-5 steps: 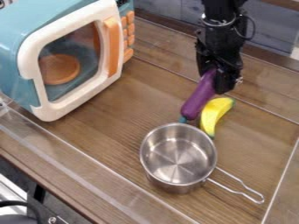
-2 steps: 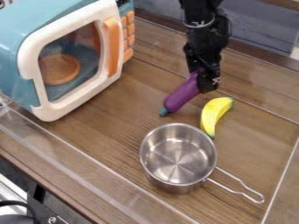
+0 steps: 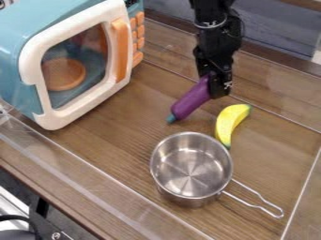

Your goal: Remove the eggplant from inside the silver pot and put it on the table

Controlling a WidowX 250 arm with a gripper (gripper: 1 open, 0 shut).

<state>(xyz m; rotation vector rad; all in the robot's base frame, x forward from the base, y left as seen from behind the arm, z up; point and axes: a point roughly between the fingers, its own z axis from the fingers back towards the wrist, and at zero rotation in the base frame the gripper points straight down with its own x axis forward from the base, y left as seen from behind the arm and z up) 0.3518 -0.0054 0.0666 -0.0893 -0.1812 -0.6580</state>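
Now eggplant (image 3: 191, 99) in hand (image 3: 217, 86) tilts diag., stem lower-left.

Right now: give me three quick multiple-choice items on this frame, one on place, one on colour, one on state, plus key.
1. Where is the eggplant?
A. inside the silver pot
B. outside the pot, by the banana
C. inside the toy microwave

2. What colour is the banana?
A. yellow
B. red
C. white

3. What does the silver pot hold?
A. the eggplant
B. the banana
C. nothing

Key: 1 B, it slants down from the gripper over the table. 2 A, plainly yellow. 3 C, only bare steel shows inside.
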